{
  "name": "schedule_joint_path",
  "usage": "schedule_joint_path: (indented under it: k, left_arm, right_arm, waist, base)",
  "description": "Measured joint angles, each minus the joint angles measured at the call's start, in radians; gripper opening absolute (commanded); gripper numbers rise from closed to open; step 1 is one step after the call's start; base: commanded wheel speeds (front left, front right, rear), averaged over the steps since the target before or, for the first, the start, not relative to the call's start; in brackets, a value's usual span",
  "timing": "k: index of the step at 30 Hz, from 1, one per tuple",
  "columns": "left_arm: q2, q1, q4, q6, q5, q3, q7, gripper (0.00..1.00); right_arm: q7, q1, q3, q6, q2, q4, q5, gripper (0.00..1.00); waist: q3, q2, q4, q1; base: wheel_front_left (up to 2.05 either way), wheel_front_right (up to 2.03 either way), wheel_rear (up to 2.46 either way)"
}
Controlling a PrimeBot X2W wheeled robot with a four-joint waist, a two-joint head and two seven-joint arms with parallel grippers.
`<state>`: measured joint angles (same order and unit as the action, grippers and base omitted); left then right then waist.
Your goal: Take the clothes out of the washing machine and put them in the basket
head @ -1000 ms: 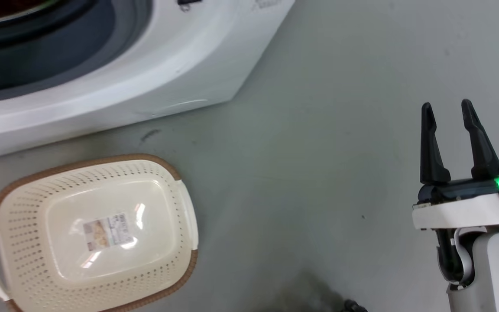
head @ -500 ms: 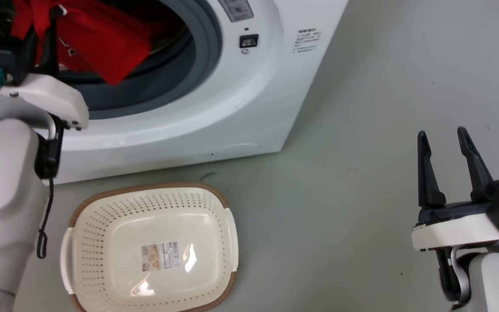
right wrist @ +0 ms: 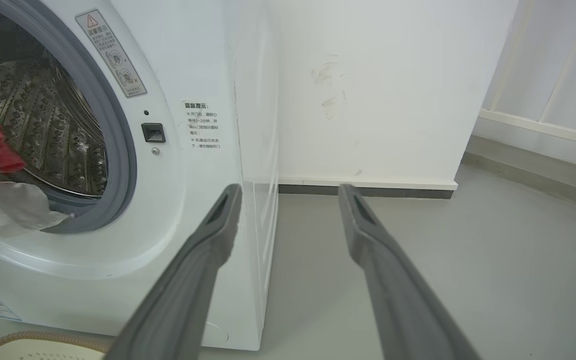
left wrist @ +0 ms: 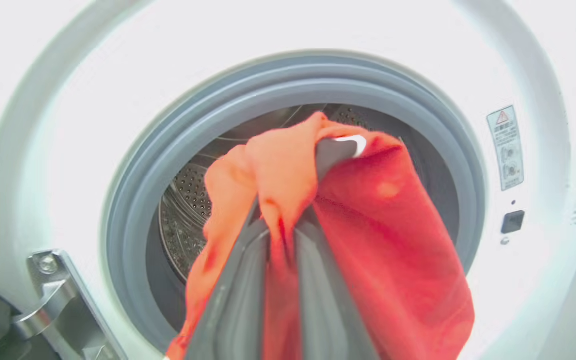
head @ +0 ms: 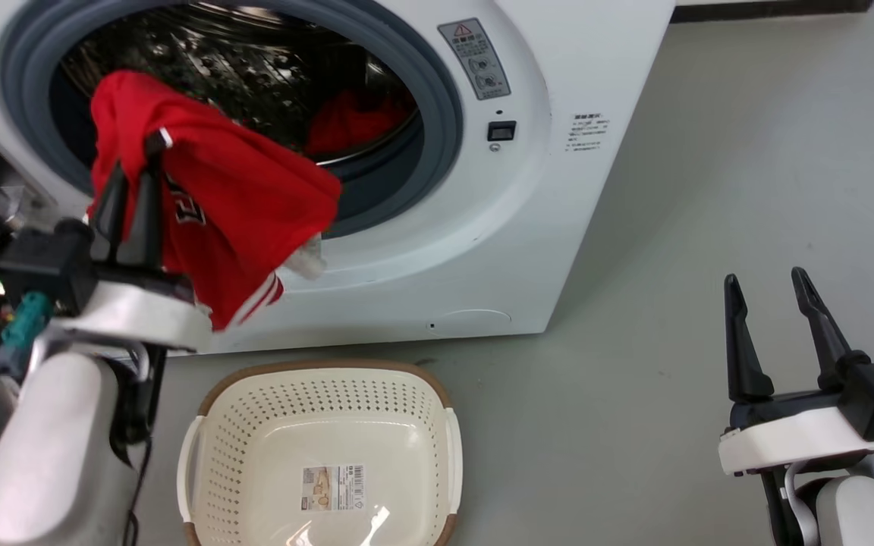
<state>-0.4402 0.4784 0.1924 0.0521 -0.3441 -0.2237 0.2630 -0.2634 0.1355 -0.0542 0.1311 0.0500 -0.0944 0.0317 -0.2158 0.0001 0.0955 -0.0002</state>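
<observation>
Clothes were in two places. The red jersey [head: 240, 205] hung from my left jaws, which were pressed together on a bunch of its fabric. It was held up in front of the washing machine's [head: 558, 227] open mouth, out past the grey rubber ring [head: 441, 114]. Its white striped hem hung lowest, showing against the machine's white front in the head view. The second red garment [head: 353, 121] lay inside the steel drum [head: 240, 45], toward its right side.

Below the opening, the cream basket [head: 243, 432] stood on the grey floor [head: 710, 189], close to the machine's front, with a paper label [head: 333, 485] on its bottom.

Through the left wrist camera I saw the jersey draped over both fingers, and the metal door hinge [left wrist: 48, 295] at the lower left.

My right jaws were spread, with bare floor showing between them. They sat well to the right of the machine, pointing toward the white wall [right wrist: 368, 75].
</observation>
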Motion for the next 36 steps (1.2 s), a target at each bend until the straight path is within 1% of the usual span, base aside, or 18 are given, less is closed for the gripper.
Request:
schedule_joint_path:
  k: [2,5,9,12,16,20,27,31,36]
  left_arm:
    - [0.014,-0.055,-0.051,-0.005,0.004,0.009,0.000,0.00]
    - [0.030,-0.138,-0.083,-0.008,0.000,0.000,0.000,0.00]
    - [0.041,-0.218,-0.078,-0.008,-0.004,-0.037,-0.032,0.00]
    - [0.045,-0.242,-0.032,-0.008,-0.012,-0.051,-0.044,0.00]
    - [0.070,-0.247,0.080,-0.022,-0.024,-0.067,-0.040,0.00]
    - [0.100,-0.218,0.233,-0.045,-0.028,-0.081,-0.021,0.00]
    - [0.146,-0.103,0.468,-0.079,-0.028,-0.072,-0.003,0.00]
    - [0.167,-0.018,0.560,-0.096,-0.006,-0.069,-0.003,0.00]
    - [0.198,0.072,0.696,-0.108,0.009,-0.063,0.000,0.00]
  right_arm:
    - [0.000,-0.008,-0.002,0.000,0.000,0.000,-0.004,1.00]
    - [0.000,-0.020,-0.011,0.000,0.000,0.000,-0.007,1.00]
    - [0.000,-0.022,-0.012,0.000,0.000,0.000,-0.008,1.00]
    - [0.000,-0.019,-0.005,0.000,0.000,0.002,-0.013,1.00]
    - [0.000,-0.010,-0.001,0.000,0.000,0.008,-0.026,1.00]
    - [0.000,0.012,-0.005,0.000,0.000,0.018,-0.038,1.00]
    - [0.000,0.052,-0.030,0.000,0.001,0.041,-0.036,1.00]
    - [0.000,0.078,-0.040,0.000,0.000,0.062,-0.036,1.00]
    - [0.000,0.096,-0.052,0.000,0.000,0.074,-0.024,1.00]
  waist:
    - [0.012,0.0000,-0.013,0.0000]
    - [0.024,0.0000,-0.035,0.0000]
    - [0.022,0.0000,-0.058,0.0000]
    - [0.003,0.0000,-0.064,0.0001]
    - [-0.036,0.0000,-0.067,0.0001]
    - [-0.089,0.0000,-0.064,0.0002]
    - [-0.209,0.0000,-0.050,0.0003]
    - [-0.286,0.0000,-0.041,0.0004]
    - [-0.385,0.0000,-0.034,0.0004]
  base:
    - [0.00,0.00,0.00]
    - [0.00,0.00,0.00]
    - [0.00,0.00,0.00]
    - [0.00,0.00,0.00]
    - [0.00,0.00,0.00]
    - [0.00,0.00,0.00]
    - [0.00,0.00,0.00]
    - [0.00,0.00,0.00]
    - [0.00,0.00,0.00]
